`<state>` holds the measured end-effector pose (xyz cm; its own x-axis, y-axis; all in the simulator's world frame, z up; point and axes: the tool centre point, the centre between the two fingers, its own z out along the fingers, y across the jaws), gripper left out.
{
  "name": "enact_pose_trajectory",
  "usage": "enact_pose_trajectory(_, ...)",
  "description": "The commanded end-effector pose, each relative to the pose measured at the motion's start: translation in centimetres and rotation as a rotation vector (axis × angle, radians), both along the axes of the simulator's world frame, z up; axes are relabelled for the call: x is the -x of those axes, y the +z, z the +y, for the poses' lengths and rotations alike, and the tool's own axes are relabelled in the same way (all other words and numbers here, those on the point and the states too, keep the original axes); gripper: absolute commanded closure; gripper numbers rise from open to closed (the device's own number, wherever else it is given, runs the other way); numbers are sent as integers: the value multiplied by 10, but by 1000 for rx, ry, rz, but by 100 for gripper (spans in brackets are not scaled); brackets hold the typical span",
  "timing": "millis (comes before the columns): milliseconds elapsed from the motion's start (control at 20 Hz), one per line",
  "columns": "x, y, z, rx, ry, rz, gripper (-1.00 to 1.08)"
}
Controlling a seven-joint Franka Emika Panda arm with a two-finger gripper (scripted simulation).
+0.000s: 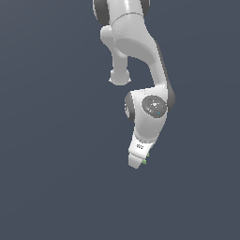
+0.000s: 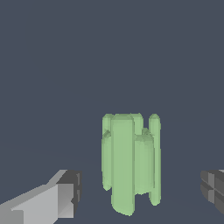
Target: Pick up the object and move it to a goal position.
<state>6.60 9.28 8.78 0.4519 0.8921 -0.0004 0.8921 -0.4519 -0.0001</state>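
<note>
The object is a light-green piece of parallel bars joined together. In the wrist view it stands between my two fingers, with a gap to each. One finger and the other finger are spread wide apart, so the gripper is open and touches nothing. In the exterior view the white gripper points down over the dark floor, and only small green specks of the object show at its tip; the rest is hidden behind the hand.
The plain dark grey-blue floor fills both views. The white arm comes down from the top of the exterior view.
</note>
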Motion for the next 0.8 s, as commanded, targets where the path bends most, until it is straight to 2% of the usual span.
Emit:
enact_pose_trajectory(0, 0, -1, 0, 0, 0, 0, -92)
enact_pose_trajectory(500, 1, -44, 0, 0, 5, 0, -92)
enact_pose_trajectory(750, 0, -50, 0, 0, 5, 0, -92)
